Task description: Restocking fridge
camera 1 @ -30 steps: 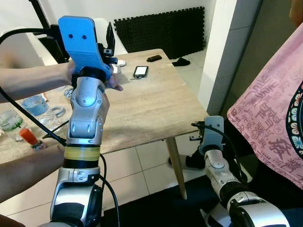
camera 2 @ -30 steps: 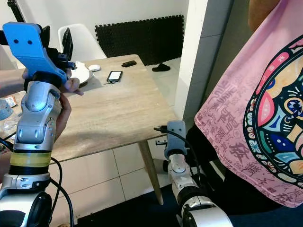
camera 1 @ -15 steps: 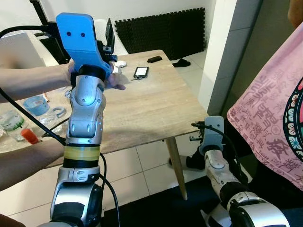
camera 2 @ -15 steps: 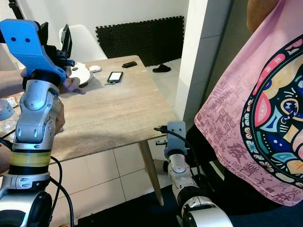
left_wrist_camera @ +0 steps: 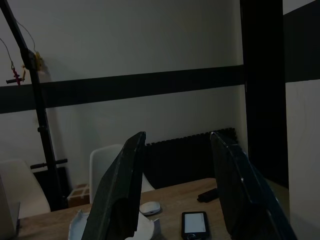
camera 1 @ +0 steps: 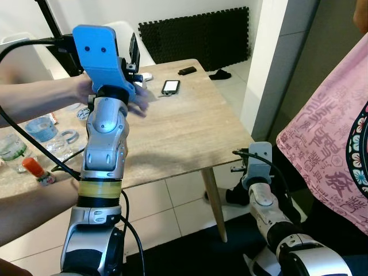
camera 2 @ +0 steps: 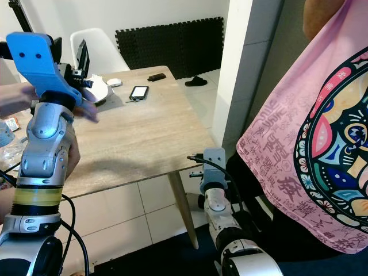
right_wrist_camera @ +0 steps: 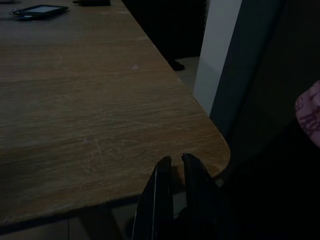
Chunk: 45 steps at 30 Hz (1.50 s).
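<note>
**Honestly, no fridge here yet, just a person fiddling with the raised arm**

So the left gripper point(left_wrist_camera: 175, 190) is held up high over the wooden table point(camera 1: 190, 126), its two long black fingers spread wide with nothing between them; a person's hand point(camera 1: 135, 98) is right at the wrist under the blue plastic mount point(camera 1: 100, 54), which looks to me like someone adjusting or steadying it rather than any restocking; the right gripper point(right_wrist_camera: 176, 165) hangs low near the table's rounded near-right corner, fingers nearly pressed together, idle. Neither a fridge nor anything obviously meant for it can be made out; the far left of the matte, grainy tabletop has clear plastic clutter and a tape roll point(camera 1: 41, 126); a glossy phone point(camera 1: 171, 87) lies flat farther back; a person in a pink printed shirt point(camera 2: 310, 149) stands close on the right.
</note>
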Tool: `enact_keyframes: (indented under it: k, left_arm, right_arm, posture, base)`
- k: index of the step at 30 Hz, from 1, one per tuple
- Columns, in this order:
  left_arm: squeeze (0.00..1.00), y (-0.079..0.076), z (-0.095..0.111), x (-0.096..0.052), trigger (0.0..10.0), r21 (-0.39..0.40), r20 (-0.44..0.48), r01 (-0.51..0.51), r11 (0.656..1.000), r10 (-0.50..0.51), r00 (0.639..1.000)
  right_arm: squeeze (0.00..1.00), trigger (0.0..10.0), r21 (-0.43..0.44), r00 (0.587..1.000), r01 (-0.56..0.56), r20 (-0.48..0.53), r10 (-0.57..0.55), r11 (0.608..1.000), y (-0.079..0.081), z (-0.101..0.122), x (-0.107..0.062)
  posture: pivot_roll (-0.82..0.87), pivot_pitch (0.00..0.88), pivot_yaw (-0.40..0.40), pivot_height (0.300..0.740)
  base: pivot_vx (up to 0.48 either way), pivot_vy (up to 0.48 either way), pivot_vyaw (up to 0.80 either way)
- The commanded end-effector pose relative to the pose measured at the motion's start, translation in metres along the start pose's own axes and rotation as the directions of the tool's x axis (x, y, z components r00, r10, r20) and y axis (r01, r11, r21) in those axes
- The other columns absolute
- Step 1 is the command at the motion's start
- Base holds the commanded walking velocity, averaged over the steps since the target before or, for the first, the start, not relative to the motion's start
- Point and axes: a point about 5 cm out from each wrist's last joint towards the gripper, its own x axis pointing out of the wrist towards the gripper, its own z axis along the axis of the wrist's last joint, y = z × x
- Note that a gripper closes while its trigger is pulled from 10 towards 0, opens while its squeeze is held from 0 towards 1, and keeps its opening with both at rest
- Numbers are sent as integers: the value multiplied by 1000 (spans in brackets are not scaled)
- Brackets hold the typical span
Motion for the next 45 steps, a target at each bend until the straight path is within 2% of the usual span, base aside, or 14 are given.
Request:
enact_keyframes:
  k: [1, 45]
  left_arm:
    - [0, 4, -6, -2, 10000, 3, -29, -13, 1000, 13, 999]
    - [0, 3, -5, 0, 10000, 2, -25, -8, 1000, 8, 1000]
  right_arm:
    - [0, 10000, -16, 999, -11, -38, 10, 1000, 2, -8, -2]
    - [0, 10000, -22, 999, -16, -50, 15, 1000, 4, -11, -4]
  posture:
    - [86, 0, 29, 740]
    - [87, 0, 31, 740]
  base:
    - [0, 0, 0]
    - [0, 0, 0]
